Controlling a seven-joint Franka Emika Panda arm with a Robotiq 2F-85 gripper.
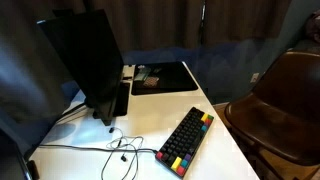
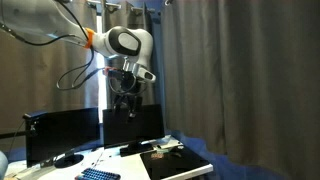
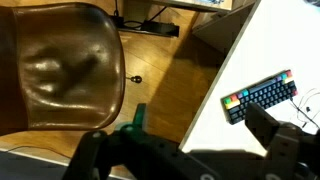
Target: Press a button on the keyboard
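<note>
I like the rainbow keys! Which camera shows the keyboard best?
An exterior view shows the keyboard best: all of it is there, big, with its coloured keys plain. The wrist view shows it smaller and slanted. In an exterior view only a piece peeks at the bottom edge.

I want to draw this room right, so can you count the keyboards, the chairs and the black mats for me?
keyboard: 1
chair: 1
black mat: 1
Total: 3
</note>
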